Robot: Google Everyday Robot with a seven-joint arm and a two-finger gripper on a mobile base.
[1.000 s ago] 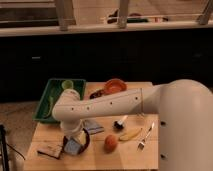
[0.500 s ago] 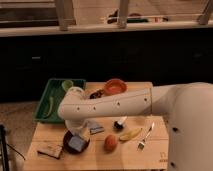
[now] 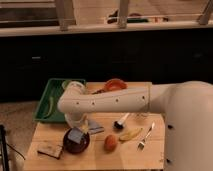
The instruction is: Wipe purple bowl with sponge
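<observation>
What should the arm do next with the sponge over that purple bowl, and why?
Probably lower the sponge into the bowl and begin a small sweep. The gripper is above the purple bowl at the table's front left, and it holds the sponge over the bowl's reddish inside, so wiping seems the natural next step.

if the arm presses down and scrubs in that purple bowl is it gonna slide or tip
The purple bowl looks shallow and wide, so it probably won't tip. It sits loose on the smooth wooden table, so sideways scrubbing may well slide it. The gripper and the blue-grey sponge sit over its middle, which should press it flat.
</observation>
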